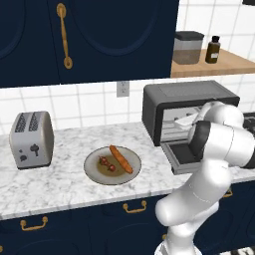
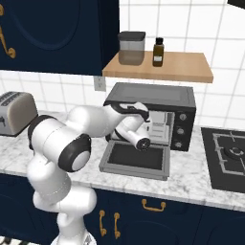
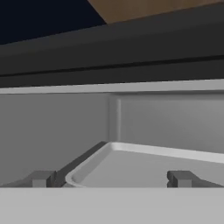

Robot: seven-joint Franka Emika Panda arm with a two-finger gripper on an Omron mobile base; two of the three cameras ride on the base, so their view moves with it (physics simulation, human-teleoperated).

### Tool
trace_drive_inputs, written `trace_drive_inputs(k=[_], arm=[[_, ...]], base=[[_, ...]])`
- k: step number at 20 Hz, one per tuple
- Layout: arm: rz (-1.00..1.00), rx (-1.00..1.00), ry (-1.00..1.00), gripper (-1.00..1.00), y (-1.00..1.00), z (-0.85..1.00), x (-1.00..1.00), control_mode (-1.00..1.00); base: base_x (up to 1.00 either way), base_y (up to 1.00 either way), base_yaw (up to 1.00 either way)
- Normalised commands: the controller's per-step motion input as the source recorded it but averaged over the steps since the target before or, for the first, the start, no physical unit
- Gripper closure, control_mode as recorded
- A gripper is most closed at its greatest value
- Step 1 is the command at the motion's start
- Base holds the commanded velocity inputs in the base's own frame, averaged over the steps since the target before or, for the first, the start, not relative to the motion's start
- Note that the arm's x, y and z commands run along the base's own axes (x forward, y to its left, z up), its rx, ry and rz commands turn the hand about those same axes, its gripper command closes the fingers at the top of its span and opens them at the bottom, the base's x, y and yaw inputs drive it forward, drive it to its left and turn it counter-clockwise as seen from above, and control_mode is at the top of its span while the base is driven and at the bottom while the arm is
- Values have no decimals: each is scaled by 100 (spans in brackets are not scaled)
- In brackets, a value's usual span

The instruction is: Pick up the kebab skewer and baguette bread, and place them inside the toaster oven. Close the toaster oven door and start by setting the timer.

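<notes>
The end effector [image 3: 111, 178] is seen in the hand view with its two fingertips [image 3: 41, 178] spread wide and nothing between them, pointed into the toaster oven [image 2: 158, 98] above one pale tray [image 3: 144, 168]. In both base views it is hidden by the arm. The toaster oven door [image 2: 135, 158] lies dropped open, centre frame. At centre of the left base view, one kebab skewer [image 1: 106, 164] and one baguette bread [image 1: 121, 158] lie on one plate [image 1: 94, 174] on the counter [image 1: 60, 187]; one silver toaster [image 1: 31, 139] stands at left
</notes>
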Motion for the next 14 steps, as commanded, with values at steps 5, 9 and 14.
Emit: trace_drive_inputs(k=[5,9,14], arm=[[0,0,1,-100,0,0,17,-100],[0,0,8,-100,0,-3,8,-100],[0,0,16,-100,-2,-15,-3,-100]], base=[[0,0,0],[0,0,0],[0,0,0]])
